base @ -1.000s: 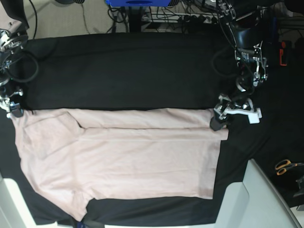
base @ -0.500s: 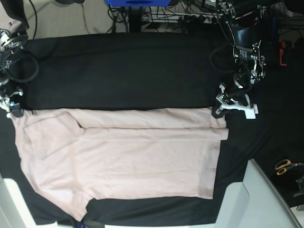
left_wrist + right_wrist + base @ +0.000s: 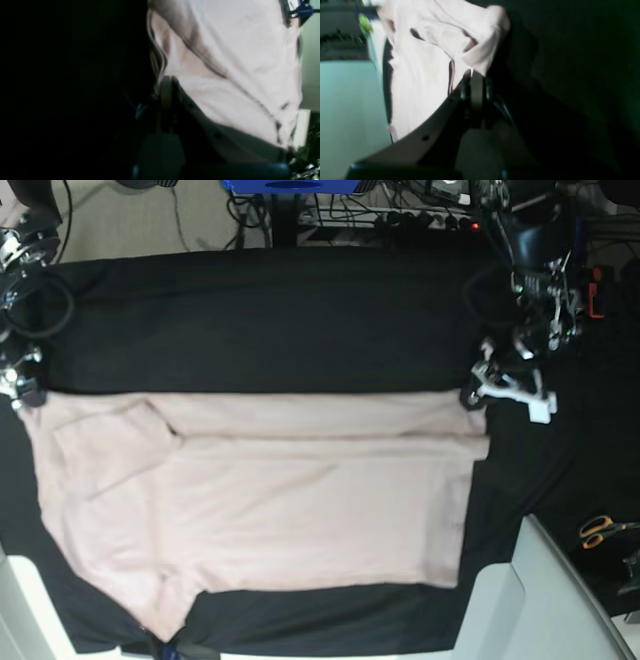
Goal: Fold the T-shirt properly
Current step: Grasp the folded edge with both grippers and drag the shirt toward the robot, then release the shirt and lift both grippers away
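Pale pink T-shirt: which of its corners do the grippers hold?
The two far-edge corners of the pale pink cotton T-shirt: left gripper one, right gripper the other; near corners lie free.

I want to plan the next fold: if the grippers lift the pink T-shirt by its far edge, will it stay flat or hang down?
The T-shirt will probably sag: its thin fabric already creases near the left gripper and right gripper. Probably light, and may slide on the black cloth.

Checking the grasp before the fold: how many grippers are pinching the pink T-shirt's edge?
2: the left gripper pinches the plain pale pink cotton T-shirt at its far hem corner; the right gripper pinches the far shoulder-end corner.
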Tool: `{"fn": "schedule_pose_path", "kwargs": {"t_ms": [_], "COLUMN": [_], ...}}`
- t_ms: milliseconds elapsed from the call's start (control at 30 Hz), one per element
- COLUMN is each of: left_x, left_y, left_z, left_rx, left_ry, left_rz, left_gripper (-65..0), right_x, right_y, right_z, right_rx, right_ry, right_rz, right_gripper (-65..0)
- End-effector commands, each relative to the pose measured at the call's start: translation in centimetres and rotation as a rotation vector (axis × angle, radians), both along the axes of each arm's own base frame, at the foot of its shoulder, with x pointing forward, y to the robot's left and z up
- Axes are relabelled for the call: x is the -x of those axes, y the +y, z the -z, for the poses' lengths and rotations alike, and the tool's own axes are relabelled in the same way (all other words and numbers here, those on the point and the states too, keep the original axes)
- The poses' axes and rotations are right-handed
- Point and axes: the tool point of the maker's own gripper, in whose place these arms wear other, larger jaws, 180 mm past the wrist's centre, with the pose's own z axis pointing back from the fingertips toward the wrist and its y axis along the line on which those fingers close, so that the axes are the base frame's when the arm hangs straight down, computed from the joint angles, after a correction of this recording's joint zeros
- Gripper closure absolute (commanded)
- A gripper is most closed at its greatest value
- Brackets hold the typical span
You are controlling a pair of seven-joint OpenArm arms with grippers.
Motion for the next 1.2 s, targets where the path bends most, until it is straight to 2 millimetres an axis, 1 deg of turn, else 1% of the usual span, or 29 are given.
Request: {"fn": "schedule_pose_path", "kwargs": {"t_ms": [0,133,233,333,400,467,500,567,667,767,900,1000,1033,1067,1167], "left_x": [-1.0,0.1,1.6,3.3,4.4,5.7,6.2,7.4,8.6,10.2,12.1,12.6,12.8,13.3,13.7], "left_y": [0.7,0.7,0.5,0.5,0.5,0.5,0.7,1.7,2.7,3.7,4.2,4.2,4.2,4.2,4.2], "left_z": [-1.7,-2.9,-3.3,-3.4,-3.5,-3.6,-3.7,-3.8,-3.9,-4.1,-4.1,-3.9,-3.9,-3.7,-3.9], "left_rx": [-0.023,-0.066,-0.090,-0.114,-0.132,-0.150,-0.158,-0.175,-0.191,-0.213,-0.232,-0.233,-0.232,-0.232,-0.239], "left_ry": [-0.047,-0.046,-0.027,-0.009,-0.002,0.007,0.009,0.021,0.034,0.051,0.078,0.089,0.092,0.104,0.106], "left_rz": [0.012,0.069,0.108,0.133,0.144,0.155,0.155,0.133,0.111,0.093,0.090,0.090,0.090,0.092,0.099], "left_gripper": [0.0,0.0,0.0,0.0,0.0,0.0,0.0,0.0,0.0,0.0,0.0,0.0,0.0,0.0,0.0], "right_x": [-1.2,-0.6,0.4,1.9,3.5,4.7,5.4,6.8,8.4,9.4,10.8,11.8,12.1,12.2,13.1], "right_y": [-2.2,-2.9,-3.1,-3.3,-3.5,-2.9,-2.8,-2.6,-1.6,-1.3,-1.2,-1.2,-1.0,-0.7,-0.8], "right_z": [-2.4,-3.4,-3.6,-3.5,-3.1,-2.5,-2.3,-2.1,-1.5,-1.5,-1.3,-1.5,-1.3,-1.3,-1.4], "right_rx": [0.058,0.106,0.123,0.136,0.148,0.151,0.161,0.183,0.187,0.206,0.219,0.233,0.232,0.232,0.248], "right_ry": [-0.064,-0.050,-0.021,0.017,0.054,0.078,0.088,0.110,0.140,0.156,0.186,0.205,0.208,0.208,0.224], "right_rz": [0.013,-0.031,-0.070,-0.096,-0.115,-0.126,-0.128,-0.135,-0.152,-0.161,-0.178,-0.190,-0.191,-0.192,-0.196], "right_gripper": [0.0,0.0,0.0,0.0,0.0,0.0,0.0,0.0,0.0,0.0,0.0,0.0,0.0,0.0,0.0]}}
